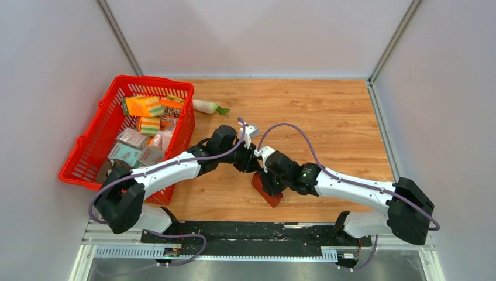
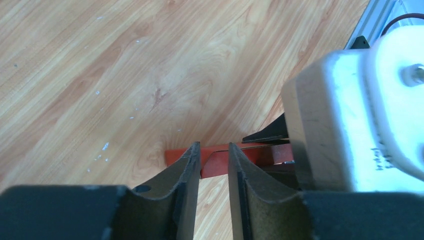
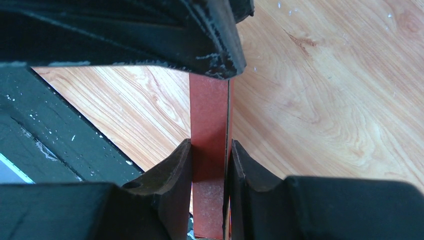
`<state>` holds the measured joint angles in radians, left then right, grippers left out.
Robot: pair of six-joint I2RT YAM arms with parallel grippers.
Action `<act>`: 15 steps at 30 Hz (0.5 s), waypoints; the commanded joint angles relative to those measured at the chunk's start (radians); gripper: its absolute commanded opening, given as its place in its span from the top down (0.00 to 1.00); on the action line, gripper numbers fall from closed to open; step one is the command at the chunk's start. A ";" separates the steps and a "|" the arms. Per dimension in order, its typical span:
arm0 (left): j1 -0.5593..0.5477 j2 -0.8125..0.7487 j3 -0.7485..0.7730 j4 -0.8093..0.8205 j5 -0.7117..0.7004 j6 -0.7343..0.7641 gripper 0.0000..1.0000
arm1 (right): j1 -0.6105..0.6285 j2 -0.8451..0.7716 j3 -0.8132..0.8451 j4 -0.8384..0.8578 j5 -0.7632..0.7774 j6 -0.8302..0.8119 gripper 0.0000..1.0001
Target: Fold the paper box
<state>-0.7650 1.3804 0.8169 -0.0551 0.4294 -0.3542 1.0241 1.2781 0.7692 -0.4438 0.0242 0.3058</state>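
The dark red paper box [image 1: 268, 193] stands on the wooden table near the front middle, between both grippers. My right gripper [image 1: 270, 178] is shut on it: in the right wrist view its gripper [image 3: 210, 145] pinches an upright red panel of the paper box [image 3: 210, 115]. My left gripper [image 1: 250, 163] comes from the left. In the left wrist view its gripper [image 2: 214, 147] has its jaws slightly apart, with bare wood showing in the gap. Its tips are at a flap of the paper box [image 2: 217, 165]. The left gripper's finger [image 3: 150, 35] shows just above the panel.
A red mesh basket [image 1: 93, 158] with several packets stands at the left. A white radish [image 1: 207, 105] lies to the right of it. The right arm's white housing [image 2: 360, 100] crowds the left wrist view. A black rail [image 1: 251, 231] runs along the near edge.
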 commanded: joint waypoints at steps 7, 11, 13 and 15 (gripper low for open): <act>0.000 -0.010 -0.021 0.084 0.032 -0.005 0.75 | -0.001 -0.042 -0.015 0.053 -0.006 -0.007 0.78; -0.010 -0.020 -0.047 0.104 0.008 -0.019 0.81 | -0.002 -0.046 -0.015 0.056 -0.007 -0.007 0.78; -0.022 -0.017 -0.045 0.098 -0.014 -0.014 0.84 | -0.002 -0.048 -0.013 0.056 -0.006 -0.005 0.78; -0.030 -0.011 -0.042 0.083 -0.023 -0.008 0.85 | -0.002 -0.046 -0.015 0.057 -0.004 -0.005 0.78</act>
<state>-0.7757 1.3895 0.7803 0.0074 0.4324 -0.3737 1.0241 1.2602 0.7521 -0.4362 0.0235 0.3061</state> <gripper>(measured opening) 0.160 0.307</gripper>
